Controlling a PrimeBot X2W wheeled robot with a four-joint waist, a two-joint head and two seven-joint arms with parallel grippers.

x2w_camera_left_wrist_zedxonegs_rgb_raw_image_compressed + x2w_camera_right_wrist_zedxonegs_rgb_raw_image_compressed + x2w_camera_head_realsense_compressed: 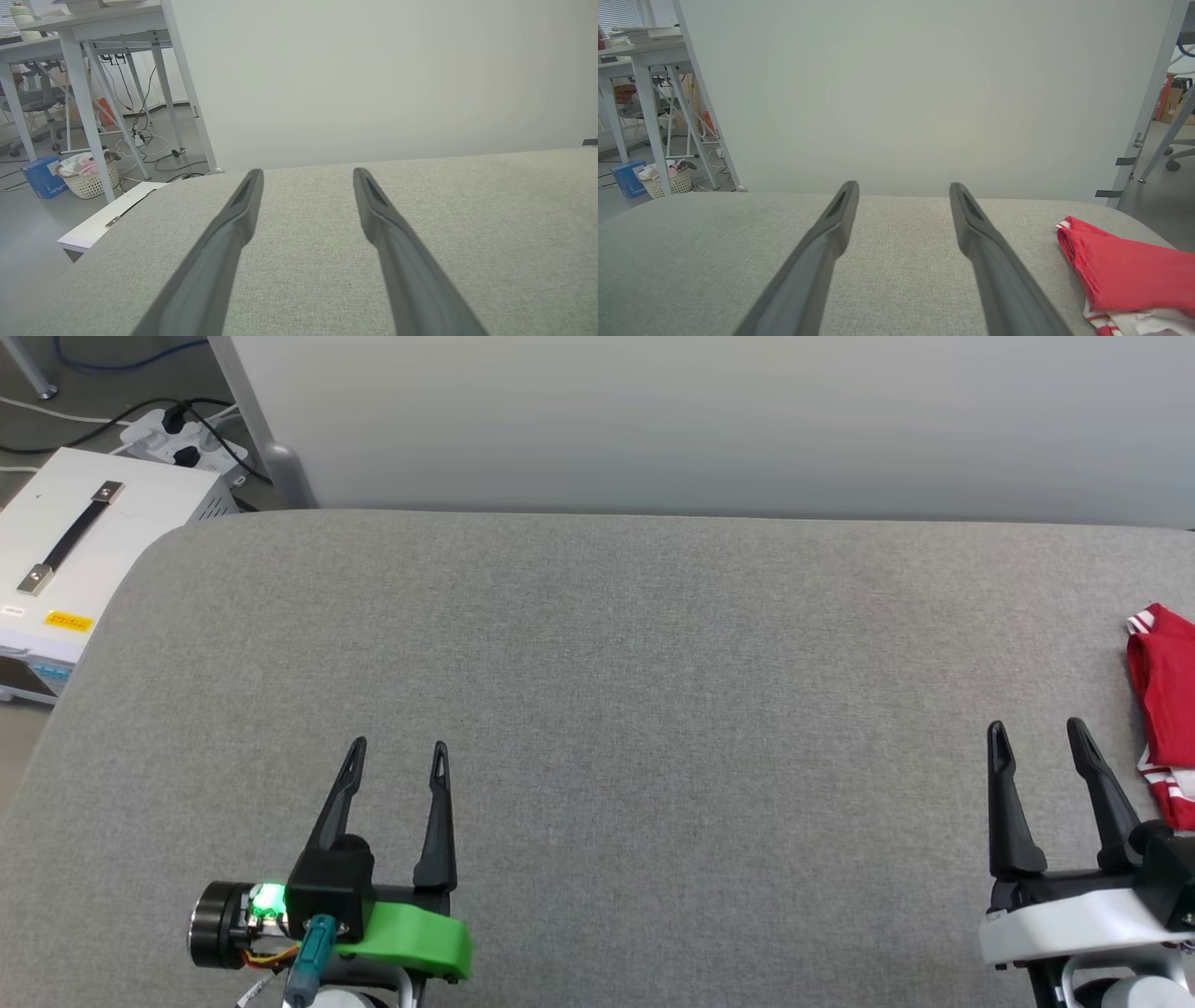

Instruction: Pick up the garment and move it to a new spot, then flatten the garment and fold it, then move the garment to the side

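Right now the soft red shirt with white striped trim [1165,686] lies in layers at the far right side of the flat grey cloth table [597,644]. It is just beside the right gripper [1036,726] with its two long dark fingers. That gripper is wide open and holds nothing. The left gripper [400,747] is wide open too, well apart from the shirt. The shirt seems close to the table's edge, so a sideways push could knock it off. A grab might catch only the top layer, and the rest would hang and drag.
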